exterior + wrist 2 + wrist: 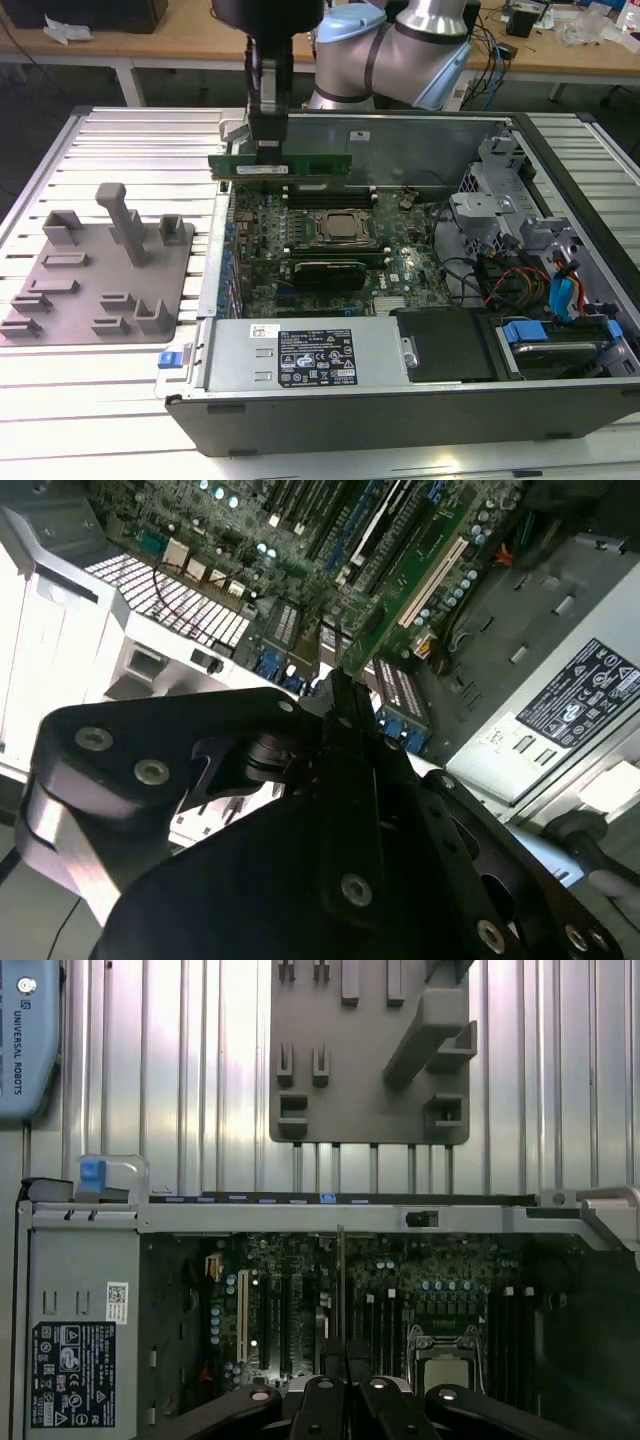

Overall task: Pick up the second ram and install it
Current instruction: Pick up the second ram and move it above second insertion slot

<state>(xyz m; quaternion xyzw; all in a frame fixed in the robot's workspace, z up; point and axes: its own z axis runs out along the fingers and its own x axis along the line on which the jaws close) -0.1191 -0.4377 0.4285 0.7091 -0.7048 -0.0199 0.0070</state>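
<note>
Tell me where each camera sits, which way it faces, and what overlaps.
Exterior view: off the arm, high, looking down into the open case; shows the arm and gripper shut on the ram.
First wrist view: on the wrist, looking down past gripper links at the motherboard and tray.
Second wrist view: on the wrist, looking along gripper links at the motherboard.
Shared: both wrist views show gripper and motherboard; exterior and first wrist views share the tray.

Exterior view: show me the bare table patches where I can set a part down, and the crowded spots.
Bare ribbed table lies on the far side of the grey fixture tray, and another strip on its near side. The computer case is crowded: cables, and the gripper holding the second ram over the motherboard.
</note>
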